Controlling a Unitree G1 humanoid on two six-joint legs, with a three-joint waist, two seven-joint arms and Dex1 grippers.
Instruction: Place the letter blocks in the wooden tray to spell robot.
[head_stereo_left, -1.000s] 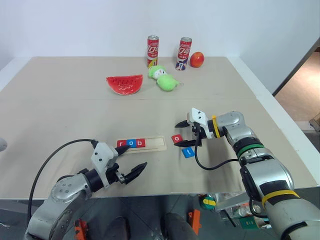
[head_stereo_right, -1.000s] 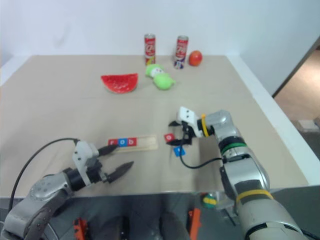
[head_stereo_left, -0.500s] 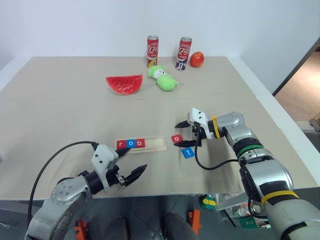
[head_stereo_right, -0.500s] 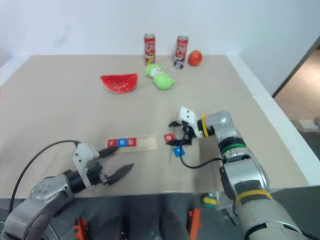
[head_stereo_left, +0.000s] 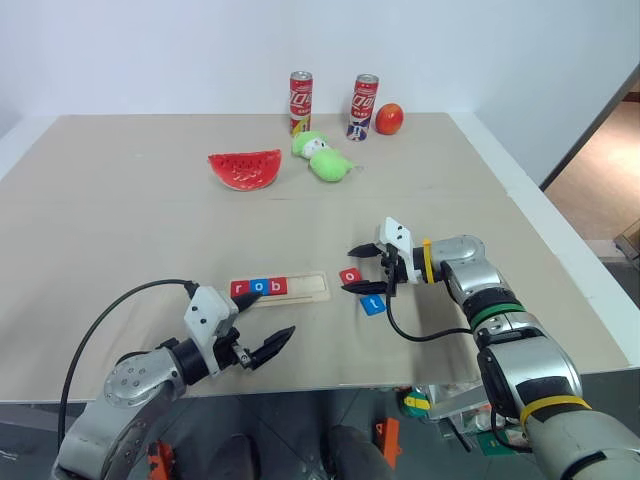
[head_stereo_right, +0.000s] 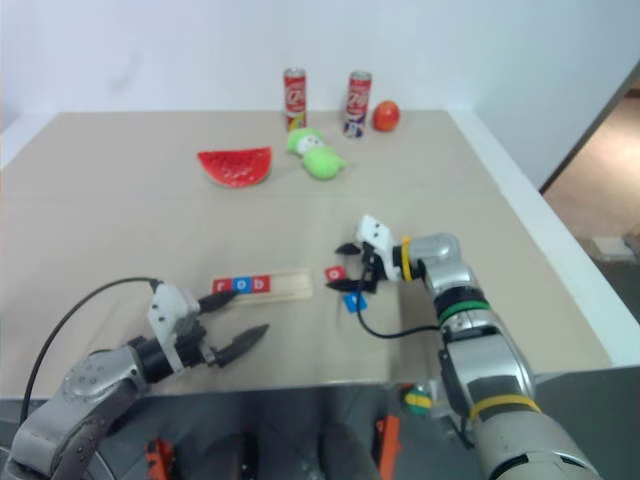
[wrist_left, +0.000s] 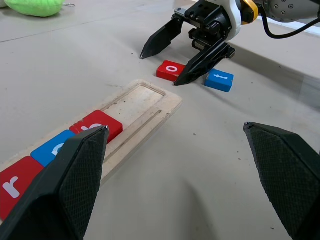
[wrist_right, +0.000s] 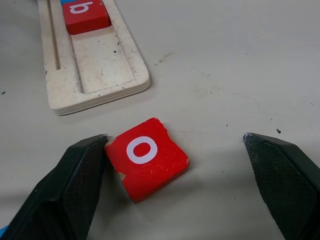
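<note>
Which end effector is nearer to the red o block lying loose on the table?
The right. The right end effector stands open around the red o block; the left end effector hangs near the table's front edge, on the near side of the wooden tray.

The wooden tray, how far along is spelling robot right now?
Done: r, o, b sit in the wooden tray. In hand: the open right gripper brackets the red o block on the table, not gripping it. Left: that o, then the blue t block beside it. The left gripper is open, empty.
</note>
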